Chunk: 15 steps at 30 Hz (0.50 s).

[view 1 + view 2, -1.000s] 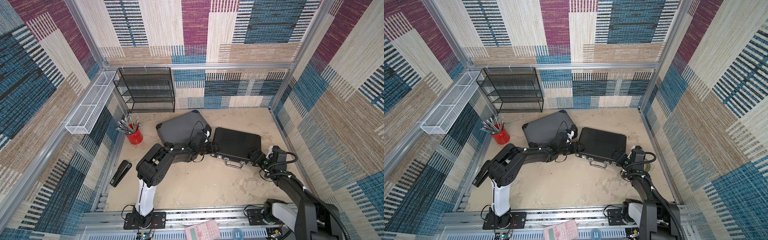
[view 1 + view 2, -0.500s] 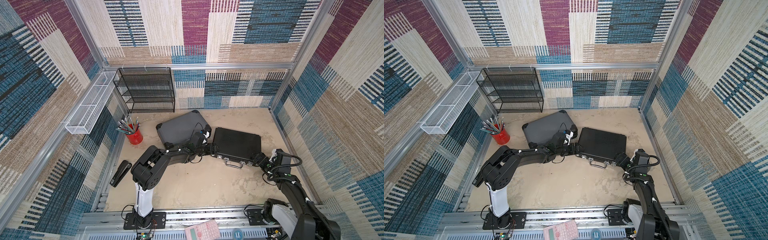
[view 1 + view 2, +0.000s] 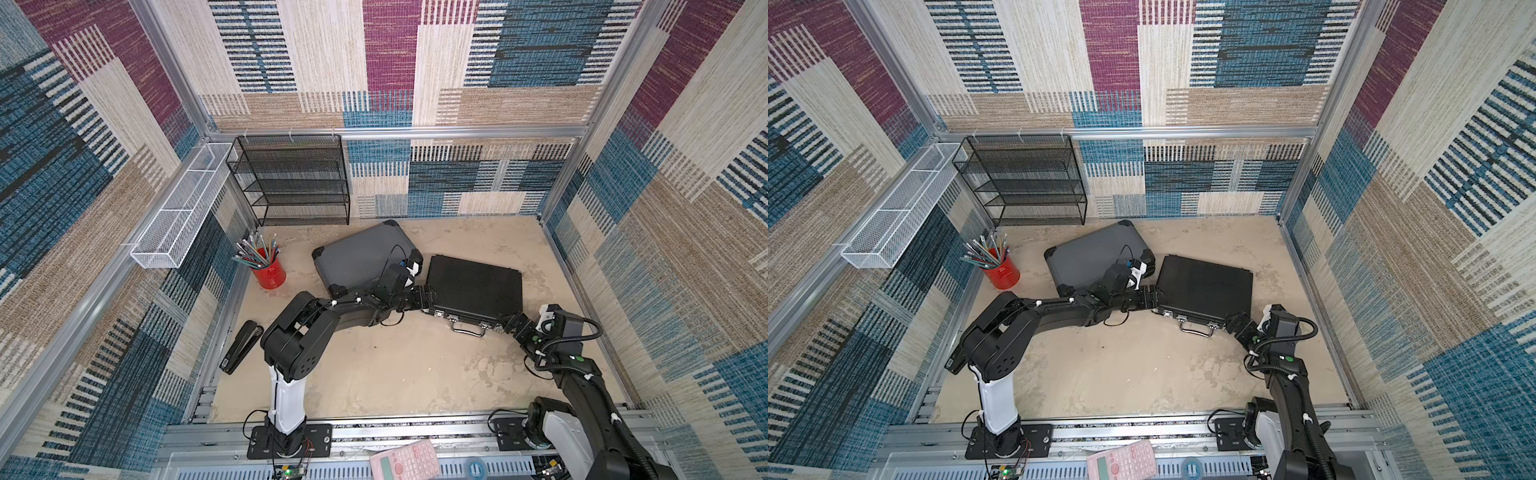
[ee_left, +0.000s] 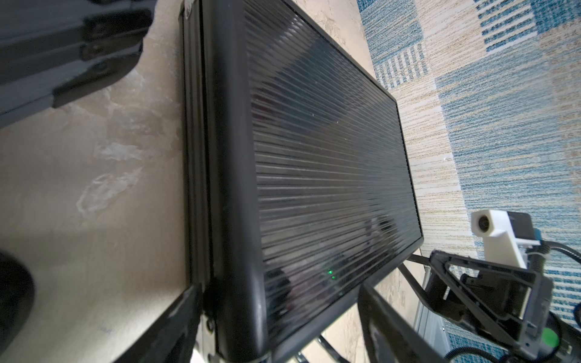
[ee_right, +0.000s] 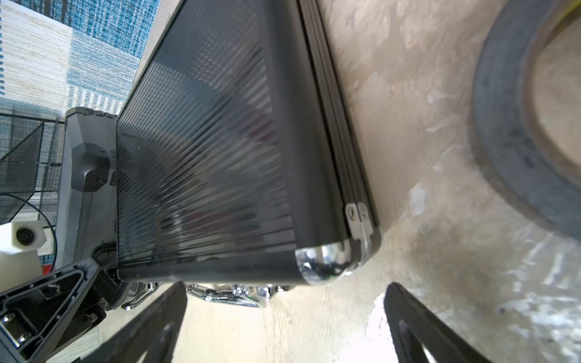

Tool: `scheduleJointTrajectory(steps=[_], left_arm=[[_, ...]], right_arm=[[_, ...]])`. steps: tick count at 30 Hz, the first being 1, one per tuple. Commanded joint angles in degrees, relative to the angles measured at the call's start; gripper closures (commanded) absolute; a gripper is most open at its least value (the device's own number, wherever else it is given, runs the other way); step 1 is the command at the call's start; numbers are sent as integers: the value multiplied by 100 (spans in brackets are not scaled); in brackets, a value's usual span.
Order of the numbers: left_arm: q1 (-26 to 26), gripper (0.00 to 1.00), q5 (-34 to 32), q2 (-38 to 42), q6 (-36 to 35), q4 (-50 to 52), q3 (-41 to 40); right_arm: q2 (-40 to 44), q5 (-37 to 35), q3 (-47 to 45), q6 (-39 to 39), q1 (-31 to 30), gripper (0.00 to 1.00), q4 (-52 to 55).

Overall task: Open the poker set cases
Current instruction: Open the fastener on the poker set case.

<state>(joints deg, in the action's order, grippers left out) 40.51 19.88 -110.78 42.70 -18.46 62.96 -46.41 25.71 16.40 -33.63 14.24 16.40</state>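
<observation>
Progress: neither lid is raised. Grey case [image 3: 357, 262] and black case [image 3: 473, 286] lie flat on the table [image 3: 395, 374], just beside each other, with no interior showing. Left gripper [image 3: 430, 300] sits at the black case's near corner on the grey case's side, jaws apart and straddling it, with no clamp evident. Right gripper [image 3: 500, 327] stands at the other near corner, jaws wide and empty. Whether the latches [image 3: 484, 327] are released cannot be told. Judged outstanding: both lids.

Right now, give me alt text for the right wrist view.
The closed black case fills the view, its chrome corner just ahead of the open, empty right claw. The grey case lies beyond it, the left claw is at its other front corner, and a tape roll lies alongside.
</observation>
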Motion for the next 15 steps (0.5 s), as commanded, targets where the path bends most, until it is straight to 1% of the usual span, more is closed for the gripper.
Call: scheduleJointTrajectory(steps=[1,6,10,15], left_arm=[[9,21,431,7,-48,-205,41],[9,21,431,27,-33,-244,15],[9,21,475,-4,-31,-281,43],[9,21,571,-36,-16,-322,70]], right_arm=[[10,446,-104,-123,0,1,-148],[23,676,-163,-53,0,1,-245],[-160,949,-272,-75,0,1,-678],[-355,986,-310,-50,0,0,-1008]])
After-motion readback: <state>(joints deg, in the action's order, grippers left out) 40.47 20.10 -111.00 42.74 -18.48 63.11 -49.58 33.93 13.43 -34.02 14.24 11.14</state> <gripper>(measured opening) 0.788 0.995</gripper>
